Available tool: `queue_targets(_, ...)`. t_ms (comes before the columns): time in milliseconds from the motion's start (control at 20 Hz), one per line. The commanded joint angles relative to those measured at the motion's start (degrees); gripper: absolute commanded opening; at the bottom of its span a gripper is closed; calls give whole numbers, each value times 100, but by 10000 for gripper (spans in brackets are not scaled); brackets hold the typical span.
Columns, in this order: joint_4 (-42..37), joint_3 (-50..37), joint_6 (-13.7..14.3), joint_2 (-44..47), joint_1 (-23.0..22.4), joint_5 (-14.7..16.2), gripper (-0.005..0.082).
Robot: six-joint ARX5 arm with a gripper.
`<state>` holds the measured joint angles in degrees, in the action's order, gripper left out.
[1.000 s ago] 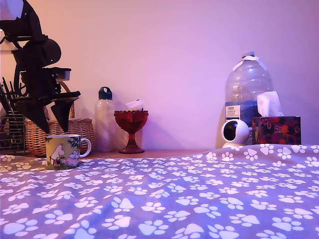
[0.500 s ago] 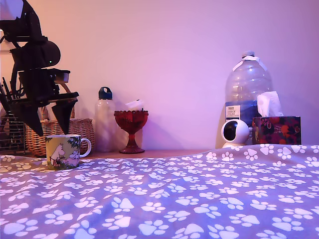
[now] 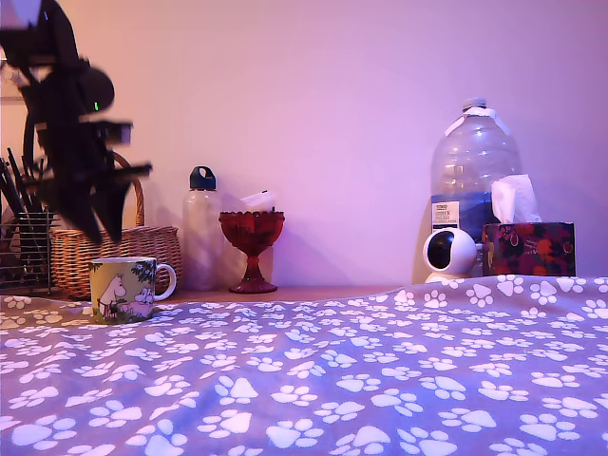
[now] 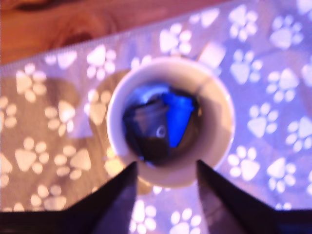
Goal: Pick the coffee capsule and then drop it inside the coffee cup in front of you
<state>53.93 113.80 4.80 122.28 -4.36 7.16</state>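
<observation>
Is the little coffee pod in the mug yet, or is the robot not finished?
It looks done. In the wrist view, a blue coffee capsule lies inside the coffee cup, beside a darker shape too blurred to name. The gripper is above the cup with its jaws apart and nothing between them. In the exterior view the gripper is a blur above the cup. Nothing looks left except moving away.
</observation>
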Motion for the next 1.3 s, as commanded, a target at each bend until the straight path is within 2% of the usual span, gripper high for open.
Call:
queue_targets(0,-57,33,-39,-474,9,13,-20)
queue_targets(450,-118,4,-44,-1373,7,17,-20)
queue_targets(650,-116,-184,-48,-1722,9,120,-20)
queue_targets(900,-758,-1436,-85,-2490,13,138,-20)
queue_targets(1250,-2181,-3965,-201,-4068,13,136,-19)
